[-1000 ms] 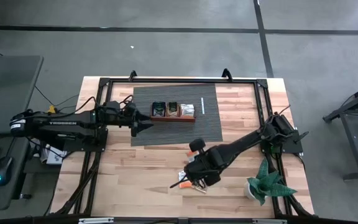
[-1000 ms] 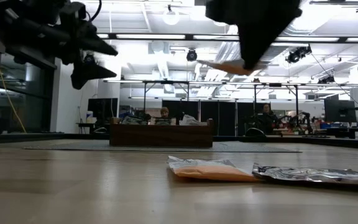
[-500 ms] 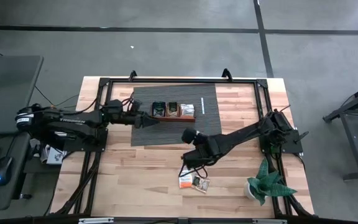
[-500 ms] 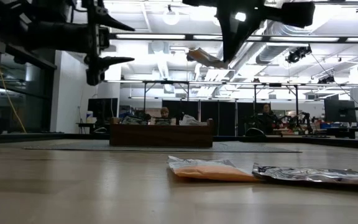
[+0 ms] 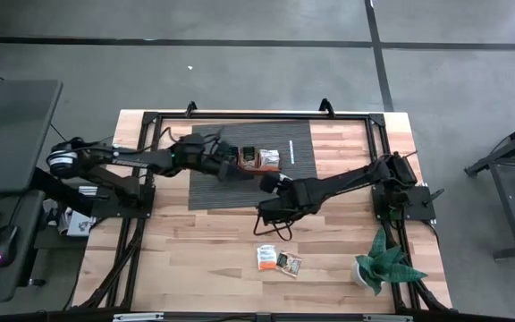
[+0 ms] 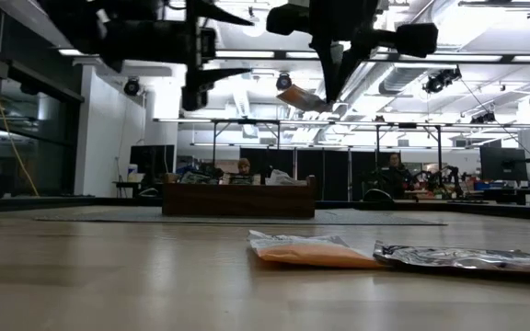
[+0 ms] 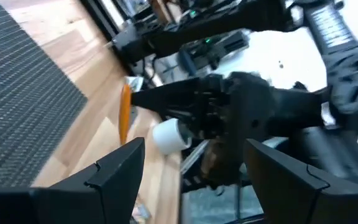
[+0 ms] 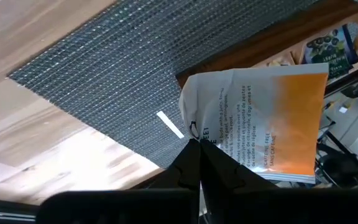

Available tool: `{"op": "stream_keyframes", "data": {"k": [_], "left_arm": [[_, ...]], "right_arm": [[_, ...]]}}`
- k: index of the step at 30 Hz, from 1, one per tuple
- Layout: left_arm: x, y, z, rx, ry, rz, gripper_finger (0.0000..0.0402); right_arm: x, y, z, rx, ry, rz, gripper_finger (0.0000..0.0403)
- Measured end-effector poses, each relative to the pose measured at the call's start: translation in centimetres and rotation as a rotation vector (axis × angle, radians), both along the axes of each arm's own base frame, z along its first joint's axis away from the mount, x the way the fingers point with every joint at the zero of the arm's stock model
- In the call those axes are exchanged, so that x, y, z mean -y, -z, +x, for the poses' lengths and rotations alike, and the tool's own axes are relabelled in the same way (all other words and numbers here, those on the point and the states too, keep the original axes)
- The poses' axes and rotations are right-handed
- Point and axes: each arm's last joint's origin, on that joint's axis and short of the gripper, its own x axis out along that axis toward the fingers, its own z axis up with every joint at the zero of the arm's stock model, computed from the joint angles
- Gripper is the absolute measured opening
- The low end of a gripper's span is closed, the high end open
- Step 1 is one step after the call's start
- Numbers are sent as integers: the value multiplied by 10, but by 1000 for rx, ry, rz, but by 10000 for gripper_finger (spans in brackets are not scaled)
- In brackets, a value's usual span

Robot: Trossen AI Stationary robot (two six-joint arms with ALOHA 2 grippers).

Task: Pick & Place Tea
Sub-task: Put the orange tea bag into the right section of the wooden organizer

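Observation:
My right gripper (image 5: pixel 264 185) hovers over the grey mat just near of the wooden tray (image 5: pixel 262 172), shut on an orange-and-white tea sachet (image 8: pixel 266 121). That sachet also shows in the low view (image 6: pixel 302 97) and edge-on in the left wrist view (image 7: pixel 124 113). My left gripper (image 5: pixel 232 170), open (image 7: pixel 194 171), hangs over the tray's left end and hides that compartment. The tray holds a dark sachet (image 5: pixel 249 157) and a pale one (image 5: pixel 269 158). An orange sachet (image 5: pixel 265 258) and a dark one (image 5: pixel 287 263) lie flat on the bare wood. My right gripper pinches the orange-and-white sachet between its two fingers at the white end's edge (image 8: pixel 194 132), coming from above. The sachet is lifted clear of the table. It sticks out sideways from the fingertips (image 6: pixel 325 87), tilted, its orange end away from them.
The grey mat (image 5: pixel 240 195) lies under the tray, with a small white strip (image 5: pixel 291 153) on it. A potted plant (image 5: pixel 383 264) stands at the near right corner. Black frame rails (image 5: pixel 257 114) border the table. Bare wood lies between the mat and the two loose sachets.
My right gripper has carried the orange-and-white sachet away from the two loose sachets, rising and travelling toward the far edge until it is beside the tray. My left gripper has moved right, from beside the tray's left end to over it, staying open.

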Motion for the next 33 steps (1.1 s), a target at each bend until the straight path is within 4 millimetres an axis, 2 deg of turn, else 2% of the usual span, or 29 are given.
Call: {"op": "stream_keyframes", "data": {"k": [4,11,23,33], "left_arm": [[-3,7,16,-87,10,45,271],[-6,21,30,-151,44,70,271],[-8,36,39,-177,46,69,271],[-9,38,41,-164,17,129,271]], "right_arm": [[0,0,0,5,5,6,0],[-1,1,2,30,25,46,0],[4,0,10,102,40,73,0],[8,0,13,125,49,85,0]]}}
